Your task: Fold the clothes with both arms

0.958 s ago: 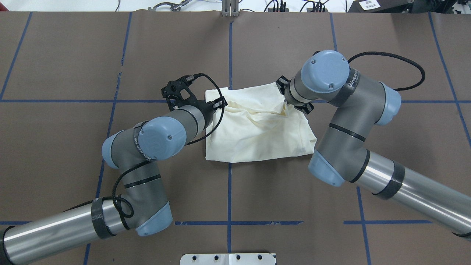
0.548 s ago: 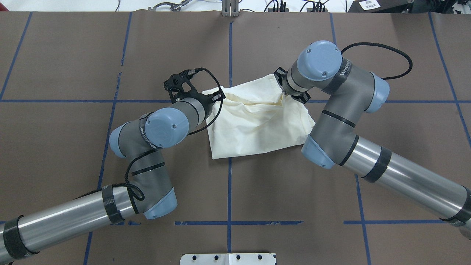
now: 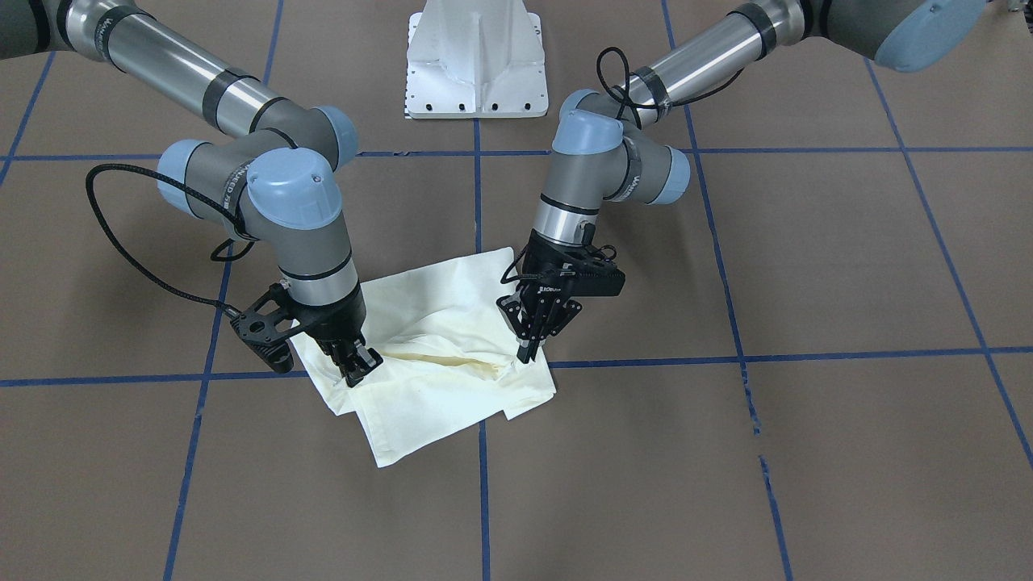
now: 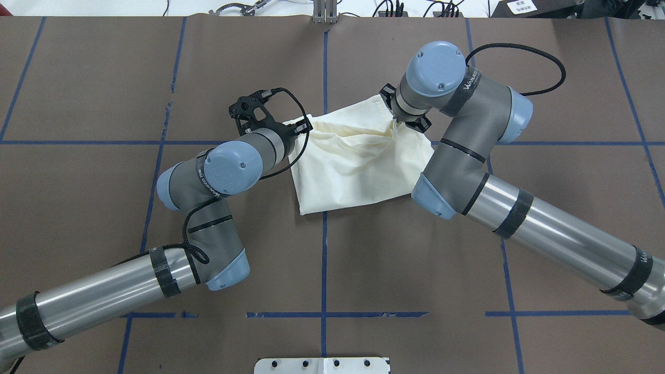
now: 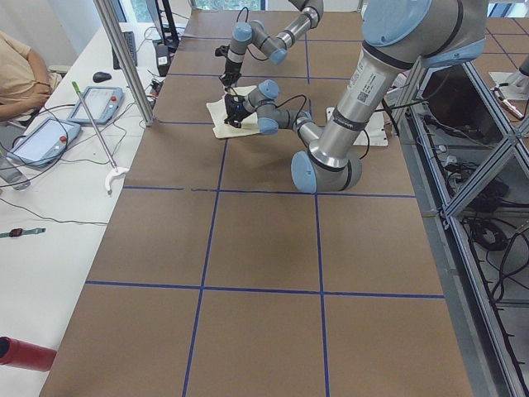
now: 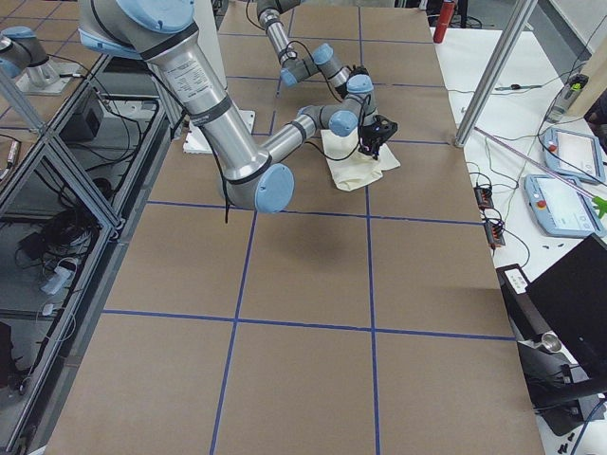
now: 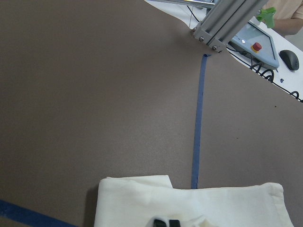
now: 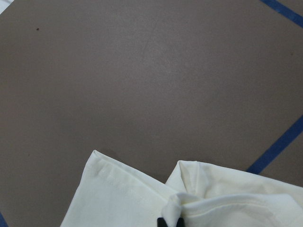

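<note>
At the overhead frame's upper centre, the shirt [image 4: 358, 166] lies on the counter [image 4: 395, 270]; left fingers [image 3: 526, 345] and right fingers [image 3: 355, 365] pinch its upper corners; uneven pulling could slip one, skewing the fold.

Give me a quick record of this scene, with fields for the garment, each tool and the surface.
Garment: cream shirt, partly folded, plain side up, no print showing
Left tool: shut on the shirt's edge
Right tool: shut on the shirt's edge
Between tools: a creased ridge of cloth
Surface: brown table marked with blue tape lines
</note>
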{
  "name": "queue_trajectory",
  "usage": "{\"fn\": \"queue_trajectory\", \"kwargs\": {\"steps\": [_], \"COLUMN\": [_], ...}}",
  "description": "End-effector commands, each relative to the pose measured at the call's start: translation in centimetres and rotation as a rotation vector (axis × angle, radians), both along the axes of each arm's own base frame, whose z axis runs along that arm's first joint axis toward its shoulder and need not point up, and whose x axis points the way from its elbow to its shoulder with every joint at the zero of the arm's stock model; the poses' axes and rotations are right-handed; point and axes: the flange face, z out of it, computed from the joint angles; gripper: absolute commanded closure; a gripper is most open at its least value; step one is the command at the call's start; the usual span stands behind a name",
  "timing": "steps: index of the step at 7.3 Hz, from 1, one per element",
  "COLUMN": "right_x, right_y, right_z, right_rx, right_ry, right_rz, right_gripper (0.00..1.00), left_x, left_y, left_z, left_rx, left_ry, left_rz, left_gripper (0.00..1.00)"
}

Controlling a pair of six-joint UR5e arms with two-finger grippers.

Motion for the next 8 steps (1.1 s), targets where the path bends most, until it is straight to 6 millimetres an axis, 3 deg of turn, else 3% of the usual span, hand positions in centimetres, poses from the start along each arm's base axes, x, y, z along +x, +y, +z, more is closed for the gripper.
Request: {"fn": "queue_trajectory", "kwargs": {"steps": [1,2,3,4,6,8], "right_x": [0.7,1.3,2.4,5.5,5.8,6.8], "right_y": [-2.9,-3.8,-4.7,-6.6,-6.4,-6.5], "right_z": [-1.6,-1.7,-1.8,-1.7,-0.3,1.2], "right_rx": [0.024,0.055,0.123,0.128,0.125,0.133], "right_ry": [0.011,0.031,0.046,0.024,0.012,0.029], "right_rz": [-0.013,-0.035,-0.075,-0.092,-0.112,-0.135], "right_gripper": [0.27,0.0,0.0,0.0,0.0,0.0], "left_x": [-2.2,-2.9,-3.6,-4.9,-5.9,-7.6], "left_y": [-2.9,-3.8,-4.5,-5.7,-6.5,-7.9], "left_z": [0.6,0.8,0.9,0.9,0.7,0.9], "left_rx": [0.017,0.019,0.02,0.015,0.012,0.016], "left_ry": [-0.019,-0.028,-0.029,-0.026,-0.009,-0.017], "left_rz": [-0.003,-0.007,-0.017,-0.023,-0.013,0.006], "left_gripper": [0.93,0.85,0.49,0.44,0.42,0.47]}}
